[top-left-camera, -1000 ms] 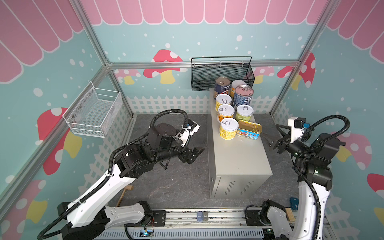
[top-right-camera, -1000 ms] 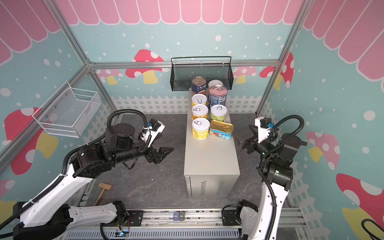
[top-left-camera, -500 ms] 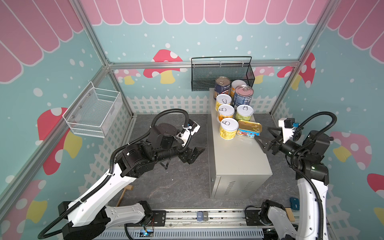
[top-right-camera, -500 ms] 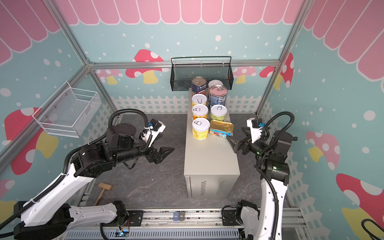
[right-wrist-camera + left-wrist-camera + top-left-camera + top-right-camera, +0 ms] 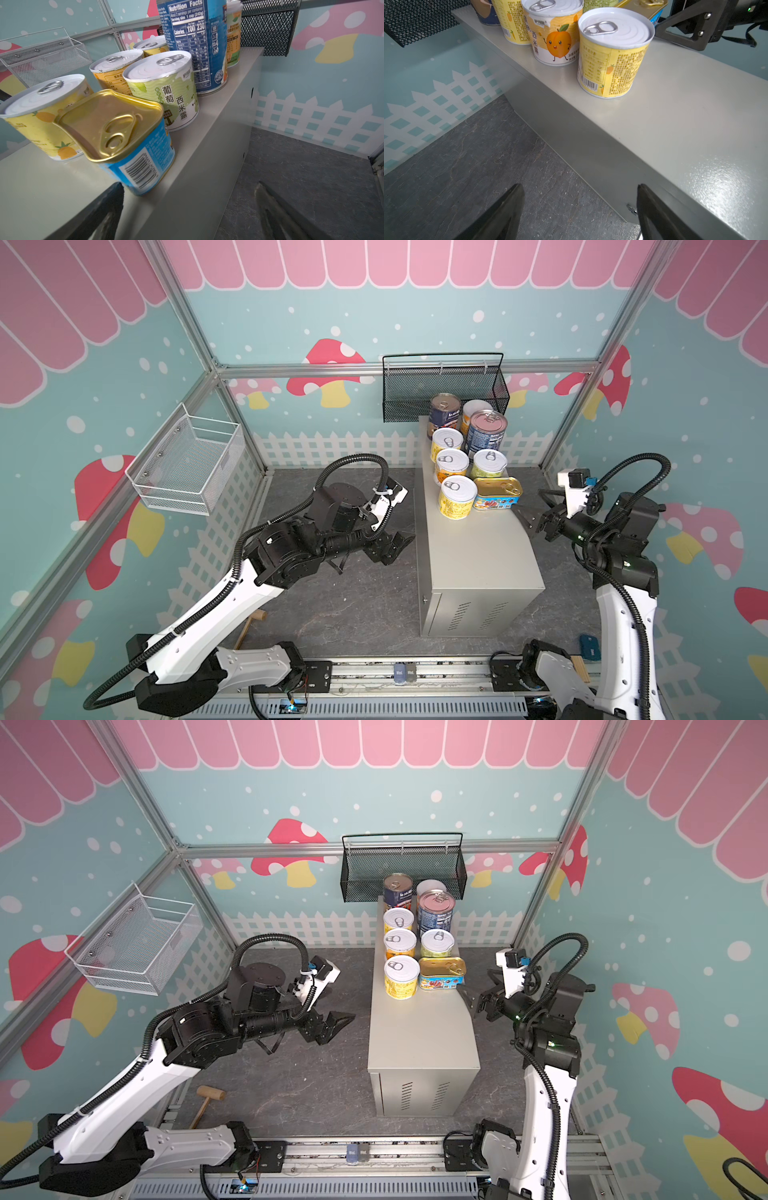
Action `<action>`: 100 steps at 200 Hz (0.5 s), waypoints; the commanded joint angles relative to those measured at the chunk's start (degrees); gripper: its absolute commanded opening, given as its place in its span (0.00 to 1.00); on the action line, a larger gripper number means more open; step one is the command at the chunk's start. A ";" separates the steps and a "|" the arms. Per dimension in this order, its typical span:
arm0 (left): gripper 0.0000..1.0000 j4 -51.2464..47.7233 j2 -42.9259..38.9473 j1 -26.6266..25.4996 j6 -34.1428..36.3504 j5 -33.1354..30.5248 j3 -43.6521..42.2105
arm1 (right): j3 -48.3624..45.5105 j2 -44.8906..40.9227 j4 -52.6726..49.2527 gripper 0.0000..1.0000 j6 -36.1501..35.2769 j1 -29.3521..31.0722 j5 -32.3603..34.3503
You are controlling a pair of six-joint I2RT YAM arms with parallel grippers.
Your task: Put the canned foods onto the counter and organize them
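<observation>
Since the earlier frame the right gripper [image 5: 534,510] has advanced toward 9 o'clock. It now stands just beside the 3 o'clock edge of the counter [image 5: 478,556]. The left gripper [image 5: 399,545] has not moved and hangs off the 9 o'clock edge. Both sets of jaws are released and empty.

All the cans [image 5: 451,460] stand upright in two rows at the 12 o'clock end of the counter. The gold tin [image 5: 496,491] lies flat at the front of the 3 o'clock row, near the edge, at about 10 o'clock from the right gripper.

Handling, as judged:
- The tins are probably full, so heavy and rigid, with smooth and slippery walls.
- Grip the gold tin across its two long flat sides, below the rim and clear of the pull tab.
- Do not push it sideways, since it may slide off the edge.
</observation>
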 commanded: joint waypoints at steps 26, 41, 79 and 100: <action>0.85 -0.92 1.17 0.42 0.79 -0.55 2.38 | 8.74 -1.18 -4.10 0.99 -1.04 0.22 -1.15; 0.85 -0.45 1.37 0.41 0.80 -0.43 1.98 | 11.43 0.48 -4.94 0.99 -0.44 0.26 -1.18; 0.85 1.40 1.10 0.38 0.53 -0.63 0.39 | 17.86 5.38 -7.33 0.99 0.01 0.43 -1.63; 0.85 1.94 1.10 0.38 0.48 -1.03 -0.14 | 21.40 8.28 -9.29 0.99 -0.56 1.64 -0.44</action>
